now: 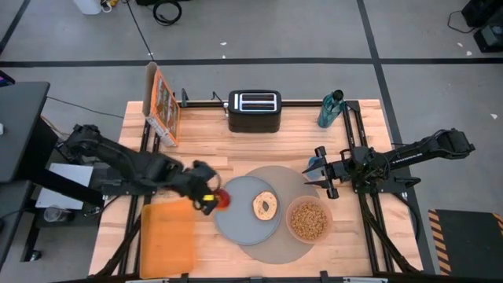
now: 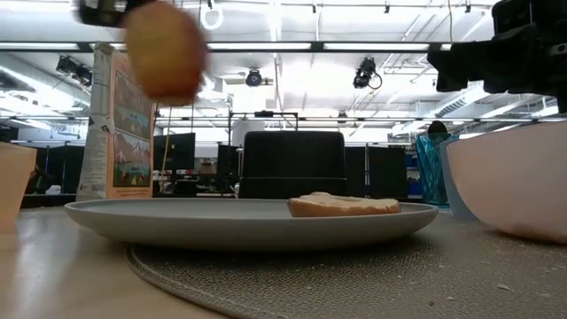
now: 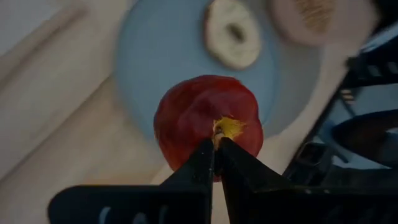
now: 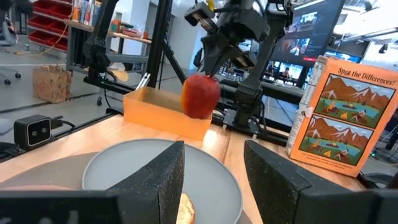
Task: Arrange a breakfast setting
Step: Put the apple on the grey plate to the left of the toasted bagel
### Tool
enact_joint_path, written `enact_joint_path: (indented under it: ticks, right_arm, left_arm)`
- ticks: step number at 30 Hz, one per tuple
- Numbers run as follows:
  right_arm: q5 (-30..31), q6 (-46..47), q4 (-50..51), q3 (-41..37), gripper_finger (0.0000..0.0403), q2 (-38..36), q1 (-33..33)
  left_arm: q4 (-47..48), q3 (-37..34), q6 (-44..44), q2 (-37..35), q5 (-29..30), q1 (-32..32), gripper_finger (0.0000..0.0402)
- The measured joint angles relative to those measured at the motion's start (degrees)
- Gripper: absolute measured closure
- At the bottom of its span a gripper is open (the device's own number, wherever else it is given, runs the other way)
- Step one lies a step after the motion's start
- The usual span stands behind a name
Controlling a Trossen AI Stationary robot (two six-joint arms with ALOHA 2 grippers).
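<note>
My left gripper [image 1: 211, 197] is shut on a small red apple [image 3: 208, 121], held in the air over the left rim of the blue-grey plate [image 1: 240, 212]. The apple also shows in the right wrist view [image 4: 200, 94] and the low view [image 2: 164, 49]. The plate lies on the round grey mat [image 1: 292, 248], with a toasted bagel half [image 1: 265, 206] on it. A pink bowl [image 1: 308, 220] of cereal stands on the mat's right part. My right gripper [image 1: 319, 178] is open and empty over the mat's far right edge. No spoon is in view. My left gripper pinches the apple at its top, by the stem [image 3: 219, 129], between its two fingertips. The fingers come from above, pointing down. The apple hangs below the fingers, lifted clear of the plate and the table.
An orange bin [image 1: 167, 240] lies at the near left. A black toaster [image 1: 254, 110] stands at the far edge, a cereal box [image 1: 161, 102] at the far left and a teal bottle [image 1: 330, 108] at the far right.
</note>
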State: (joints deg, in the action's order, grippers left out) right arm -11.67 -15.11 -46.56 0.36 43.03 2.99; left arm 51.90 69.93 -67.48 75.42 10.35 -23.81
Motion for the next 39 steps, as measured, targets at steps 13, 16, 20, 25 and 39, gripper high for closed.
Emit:
enact_joint_path:
  ticks: [13, 16, 20, 25, 39]
  right_arm:
    - [1.77, 2.91, 2.61, 0.0, 0.0229, 0.0, -0.01]
    - [1.76, 2.97, 2.68, -0.02, 0.0229, 0.0, 0.01]
    - [1.76, 3.03, 2.75, -0.02, 0.0229, 0.0, 0.0]
    - [1.74, 3.14, 2.94, 0.0, 0.0229, 0.0, -0.01]
    - [1.54, 3.14, 3.34, -0.02, 0.0229, -0.01, 0.01]
  left_arm:
    - [-14.26, -0.04, 17.3, 14.58, -21.0, 11.81, 0.0383]
    - [-16.12, -0.04, 18.68, 16.78, -23.57, 12.6, 0.0383]
    - [-16.31, -0.04, 19.29, 18.57, -25.83, 13.15, 0.0383]
    - [-13.71, -0.04, 19.06, 19.21, -27.57, 13.09, 0.0383]
    - [-8.29, -0.03, 20.41, 20.37, -25.58, 12.73, 0.0383]
